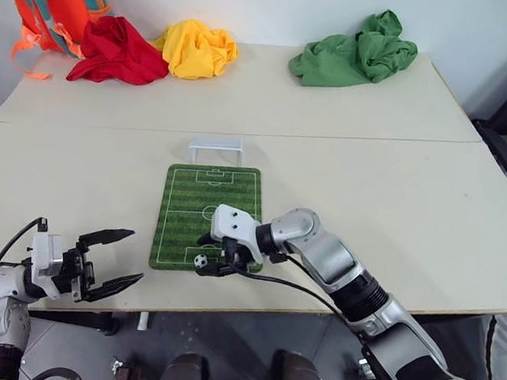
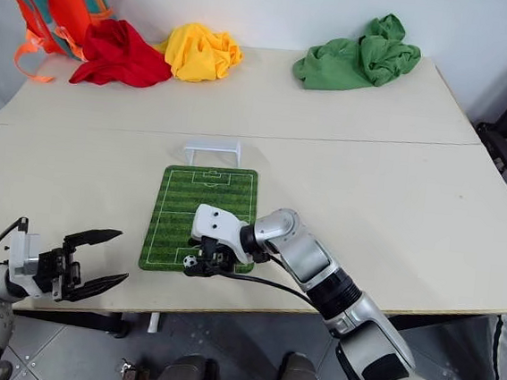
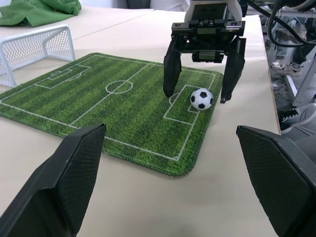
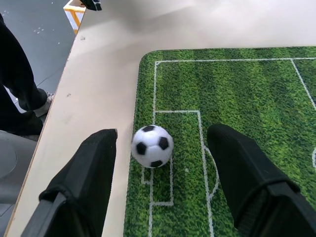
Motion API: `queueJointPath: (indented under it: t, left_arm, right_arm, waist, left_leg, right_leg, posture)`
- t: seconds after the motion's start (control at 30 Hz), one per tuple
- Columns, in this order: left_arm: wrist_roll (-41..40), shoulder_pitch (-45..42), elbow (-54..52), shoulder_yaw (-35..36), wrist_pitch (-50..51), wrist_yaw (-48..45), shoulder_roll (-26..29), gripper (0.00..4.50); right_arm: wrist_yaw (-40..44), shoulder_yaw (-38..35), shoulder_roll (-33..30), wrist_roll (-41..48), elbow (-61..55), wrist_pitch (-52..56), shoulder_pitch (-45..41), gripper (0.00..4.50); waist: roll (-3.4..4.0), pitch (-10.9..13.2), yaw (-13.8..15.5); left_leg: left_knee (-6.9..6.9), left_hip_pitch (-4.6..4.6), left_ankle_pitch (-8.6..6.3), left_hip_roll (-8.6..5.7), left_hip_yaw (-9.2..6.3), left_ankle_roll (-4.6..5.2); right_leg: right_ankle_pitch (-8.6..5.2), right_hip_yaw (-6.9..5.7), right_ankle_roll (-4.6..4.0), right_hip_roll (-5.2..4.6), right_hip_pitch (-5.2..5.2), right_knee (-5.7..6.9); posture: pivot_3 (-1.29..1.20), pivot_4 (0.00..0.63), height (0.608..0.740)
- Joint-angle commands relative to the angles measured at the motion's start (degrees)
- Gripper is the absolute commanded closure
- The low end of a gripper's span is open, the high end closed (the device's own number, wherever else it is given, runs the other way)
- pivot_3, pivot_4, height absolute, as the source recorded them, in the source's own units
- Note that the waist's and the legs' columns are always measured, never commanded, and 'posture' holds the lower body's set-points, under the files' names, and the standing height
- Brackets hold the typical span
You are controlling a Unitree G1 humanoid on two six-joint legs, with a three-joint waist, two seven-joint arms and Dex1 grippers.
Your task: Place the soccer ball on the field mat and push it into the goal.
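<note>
Your right gripper (image 3: 203, 94) stands wide with the soccer ball (image 3: 201, 98) loose between its fingers, resting on the field mat (image 3: 98, 108) at the end far from the goal (image 3: 34, 47). The left gripper (image 1: 111, 255) hangs open off the mat. It looks light and hard and will likely roll at a touch, so nudge its rear face gently.

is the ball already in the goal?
No. The ball sits on the mat at its near end, between the open right gripper fingers, far from the goal.
</note>
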Motion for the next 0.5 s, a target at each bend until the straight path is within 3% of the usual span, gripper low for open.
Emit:
queueJointPath:
  t: [0.03, 0.33, 0.43, 0.5]
  left_arm:
    - [-0.31, -0.39, -0.02, 0.19, -0.44, 0.13, -0.28, 0.00]
    - [-0.62, -0.16, -0.35, 0.45, -0.45, -0.61, -0.29, 0.00]
    - [-1.25, 0.12, -0.56, 0.61, 0.01, -1.90, 0.11, 0.00]
    - [-1.79, 0.29, -0.48, 0.70, 0.35, -3.64, 0.61, 0.00]
  right_arm:
    - [0.71, -2.10, 0.22, 1.48, -3.82, 0.81, -1.11, 1.38]
    - [0.77, -4.77, -1.55, 5.73, -16.92, 8.44, -1.07, 1.38]
    - [-1.21, -4.51, -1.78, 6.35, -21.66, 10.48, 1.20, 2.01]
    - [-1.76, -1.85, -3.03, 5.21, -23.43, 11.31, 3.57, 2.70]
  waist:
    - [0.00, 0.00, 0.00]
    - [-0.01, 0.00, 0.09]
    - [-0.01, 0.00, 0.10]
    - [-0.02, 0.00, 0.12]
  left_leg:
    - [0.00, 0.00, 0.00, 0.00, 0.00, 0.00]
    - [0.00, 0.00, -0.01, 0.01, 0.00, 0.00]
    - [0.00, 0.00, -0.02, 0.01, 0.00, 0.00]
    - [0.00, 0.00, -0.04, 0.01, 0.00, -0.01]
  right_leg:
    - [0.00, 0.00, 0.00, 0.00, 0.00, 0.00]
    - [0.00, 0.01, 0.00, 0.01, -0.01, 0.00]
    - [0.00, 0.01, 0.00, 0.01, -0.01, 0.00]
    - [0.00, 0.01, -0.01, 0.01, -0.01, -0.01]
  posture:
    - [0.00, 0.150, 0.740]
    - [0.00, 0.150, 0.740]
    - [0.00, 0.150, 0.740]
    - [0.00, 0.150, 0.740]
